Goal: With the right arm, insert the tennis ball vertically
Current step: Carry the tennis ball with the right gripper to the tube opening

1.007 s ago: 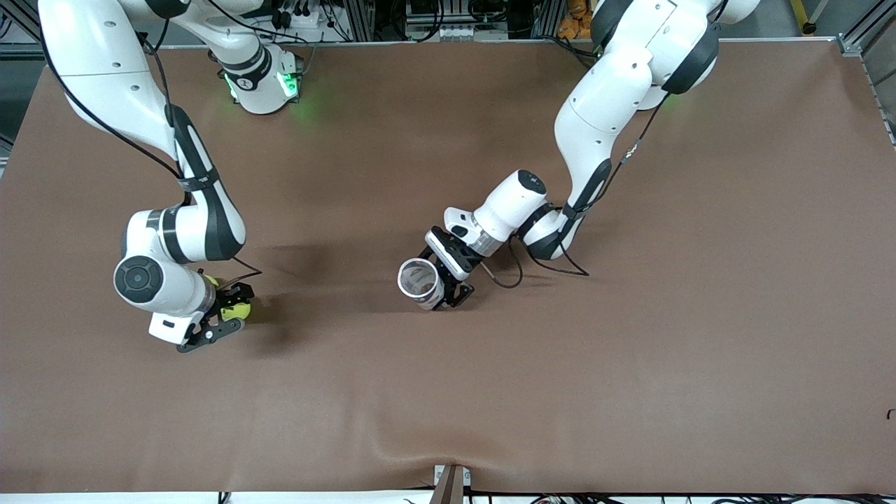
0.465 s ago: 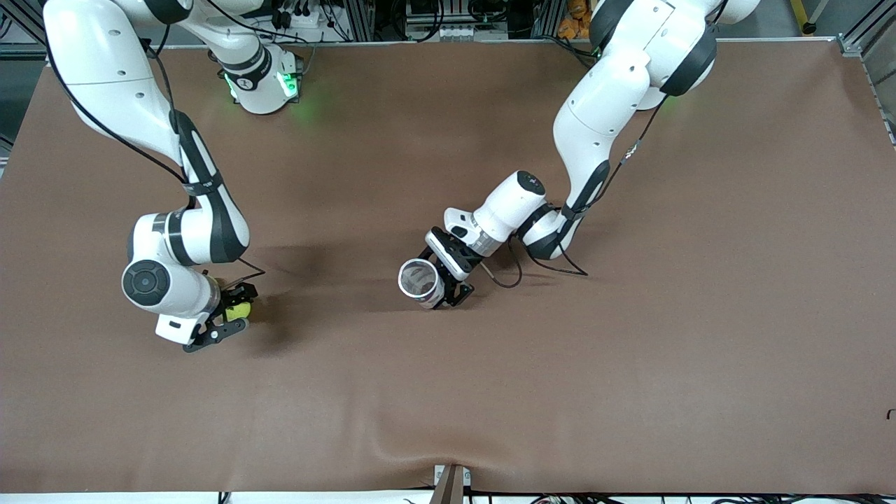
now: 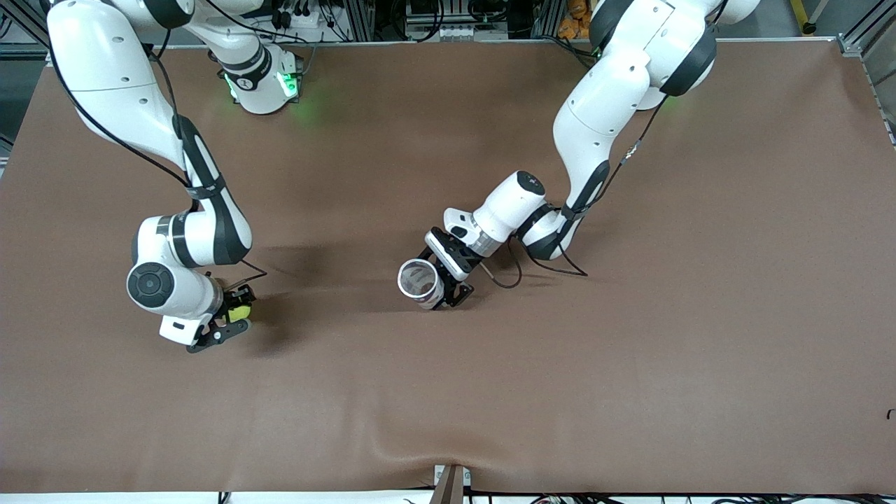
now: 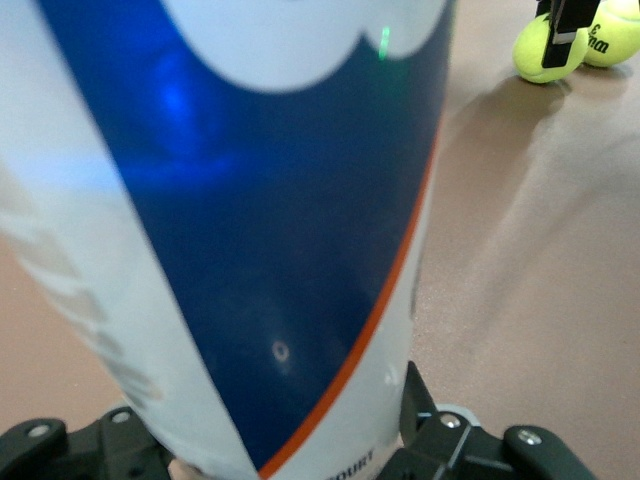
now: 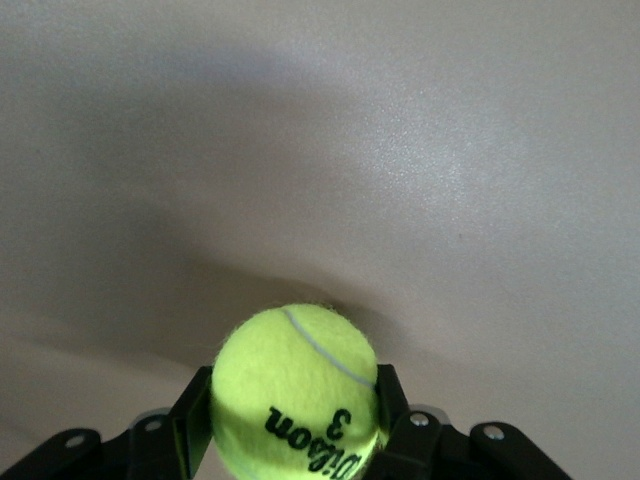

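Observation:
A yellow-green tennis ball printed with "Wilson 3" sits low on the brown table toward the right arm's end. My right gripper is shut on it, one black finger pressed against each side. Near the table's middle, my left gripper is shut on a blue and white ball can with an orange stripe. The can is tilted with its open mouth facing up. In the left wrist view the gripped tennis ball shows far off with a black finger across it.
A second yellow-green ball lies right beside the gripped one in the left wrist view; the right arm's wrist hides it in the front view. The brown table cover spreads around both arms. A small bracket sits at the table's near edge.
The right gripper's fingers have closed onto the tennis ball, and its wrist has shifted slightly over it. The left arm and the can have not moved.

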You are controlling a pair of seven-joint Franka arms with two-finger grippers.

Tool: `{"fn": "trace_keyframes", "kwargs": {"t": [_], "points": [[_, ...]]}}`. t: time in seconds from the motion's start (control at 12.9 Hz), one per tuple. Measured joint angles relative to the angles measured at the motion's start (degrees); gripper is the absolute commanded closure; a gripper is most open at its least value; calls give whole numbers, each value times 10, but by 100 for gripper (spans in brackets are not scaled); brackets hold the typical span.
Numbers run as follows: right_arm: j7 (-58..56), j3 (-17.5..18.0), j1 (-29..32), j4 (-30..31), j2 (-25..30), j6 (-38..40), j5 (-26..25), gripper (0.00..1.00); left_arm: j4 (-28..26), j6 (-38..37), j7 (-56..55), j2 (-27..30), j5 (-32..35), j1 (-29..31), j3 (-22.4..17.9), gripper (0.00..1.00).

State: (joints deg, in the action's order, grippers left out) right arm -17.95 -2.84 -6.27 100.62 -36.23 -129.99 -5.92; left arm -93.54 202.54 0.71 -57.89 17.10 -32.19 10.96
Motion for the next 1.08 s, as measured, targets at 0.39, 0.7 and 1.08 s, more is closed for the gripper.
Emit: {"fn": "trace_keyframes", "kwargs": {"t": [0.39, 0.7, 1.08], "points": [[9, 15, 0, -70, 10, 98, 115, 90, 0, 0, 0, 0, 0, -1, 0, 17], [209, 27, -15, -182, 44, 278, 153, 90, 0, 0, 0, 0, 0, -1, 0, 17], [562, 38, -130, -281, 50, 307, 191, 93, 0, 0, 0, 0, 0, -1, 0, 17]]}}
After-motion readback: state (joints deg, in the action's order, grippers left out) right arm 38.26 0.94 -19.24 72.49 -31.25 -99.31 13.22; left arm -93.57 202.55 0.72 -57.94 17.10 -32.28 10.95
